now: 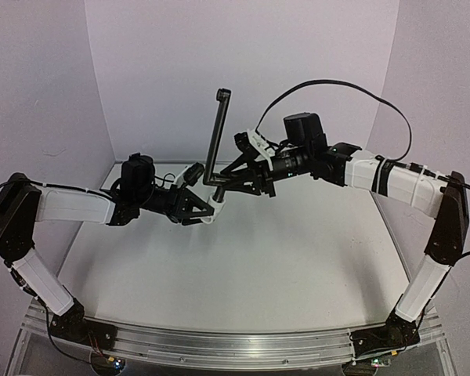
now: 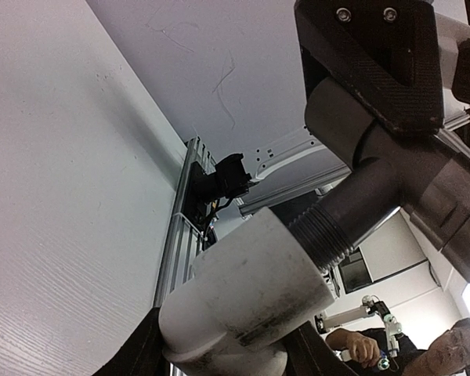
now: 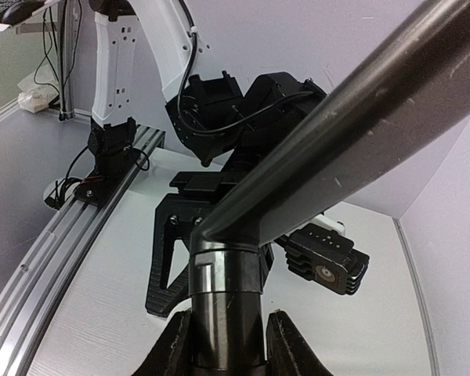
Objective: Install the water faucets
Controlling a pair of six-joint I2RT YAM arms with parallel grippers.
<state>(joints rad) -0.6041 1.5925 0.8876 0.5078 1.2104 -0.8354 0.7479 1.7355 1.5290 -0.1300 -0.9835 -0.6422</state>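
The black faucet (image 1: 215, 133) stands up as a long thin rod with a short crossbar at its top, held above the table between my two arms. My right gripper (image 1: 229, 185) is shut on its lower body; the right wrist view shows the dark barrel (image 3: 225, 313) clamped between the fingers and the rod (image 3: 352, 133) running up to the right. My left gripper (image 1: 207, 205) is shut on the white cylindrical fitting (image 2: 254, 290), which sits on the faucet's threaded end (image 2: 337, 223). In the top view the fitting (image 1: 216, 205) shows at the faucet's base.
The white table (image 1: 298, 258) lies below, with an aluminium rail (image 1: 235, 345) along its near edge carrying both arm bases. White walls close the back and sides. A black cable (image 1: 352, 90) arcs over the right arm.
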